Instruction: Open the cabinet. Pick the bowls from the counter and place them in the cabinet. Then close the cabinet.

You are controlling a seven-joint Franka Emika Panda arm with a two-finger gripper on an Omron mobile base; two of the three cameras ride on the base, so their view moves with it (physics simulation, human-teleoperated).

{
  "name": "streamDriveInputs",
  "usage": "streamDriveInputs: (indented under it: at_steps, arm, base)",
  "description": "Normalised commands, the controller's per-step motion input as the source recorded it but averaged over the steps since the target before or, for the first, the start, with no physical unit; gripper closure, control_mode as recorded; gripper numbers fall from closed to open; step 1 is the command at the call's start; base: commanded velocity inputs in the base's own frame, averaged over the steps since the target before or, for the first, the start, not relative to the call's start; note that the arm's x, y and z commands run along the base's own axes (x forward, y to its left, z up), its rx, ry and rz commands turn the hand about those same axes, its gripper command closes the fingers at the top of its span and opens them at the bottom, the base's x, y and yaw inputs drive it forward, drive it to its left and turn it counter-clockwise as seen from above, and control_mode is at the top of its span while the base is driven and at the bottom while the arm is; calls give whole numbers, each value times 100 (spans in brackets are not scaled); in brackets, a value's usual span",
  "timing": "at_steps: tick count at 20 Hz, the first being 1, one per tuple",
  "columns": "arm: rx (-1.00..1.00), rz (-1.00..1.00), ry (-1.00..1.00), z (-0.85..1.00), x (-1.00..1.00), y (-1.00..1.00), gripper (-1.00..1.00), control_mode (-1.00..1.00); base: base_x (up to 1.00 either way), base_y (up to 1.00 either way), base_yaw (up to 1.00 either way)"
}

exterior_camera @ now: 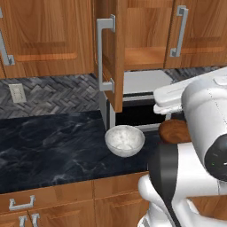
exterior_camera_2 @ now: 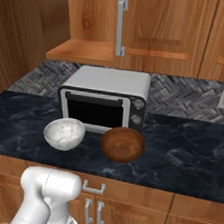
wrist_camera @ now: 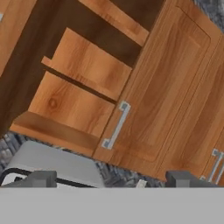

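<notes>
The cabinet (exterior_camera: 146,31) has its left door (exterior_camera: 111,53) swung out toward me, edge-on, and its right door (exterior_camera_2: 161,27) closed. A bare wooden shelf (exterior_camera_2: 82,50) shows inside. On the counter (exterior_camera_2: 187,146), in front of the toaster oven, the whitish speckled bowl (exterior_camera_2: 64,133) sits left of the dark brown wooden bowl (exterior_camera_2: 122,143). In the left base view the white bowl (exterior_camera: 124,140) is clear and the brown bowl (exterior_camera: 174,131) is partly hidden by my arm. My gripper (wrist_camera: 111,179) is open and holds nothing, up in the air facing the cabinet's closed door handle (wrist_camera: 116,125).
A silver toaster oven (exterior_camera_2: 105,97) stands against the herringbone backsplash right under the open cabinet. A single-handled wall cabinet (exterior_camera: 40,35) is to the left, with a wall outlet (exterior_camera: 17,93) below it. Low drawers with small handles (exterior_camera: 22,204) run under the counter.
</notes>
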Motion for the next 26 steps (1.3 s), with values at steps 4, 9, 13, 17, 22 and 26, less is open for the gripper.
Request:
streamDriveInputs:
  at_steps: [4, 9, 13, 17, 22, 26]
  arm:
    - [11, 0, -9, 0, -21, -100, -100, -100]
    - [14, 0, -5, 0, -7, -100, -100, -100]
    - [18, 0, -2, 0, 0, -76, -100, -100]
    - [17, 2, 0, 0, 15, -35, -100, -100]
    - [15, 10, 2, 0, 44, -2, -100, -100]
    - [12, 21, 5, -2, 28, 3, -100, -100]
  base:
    - [0, 0, 0]
    - [0, 0, 0]
    - [0, 0, 0]
    - [0, 0, 0]
    - [0, 0, 0]
    - [0, 0, 0]
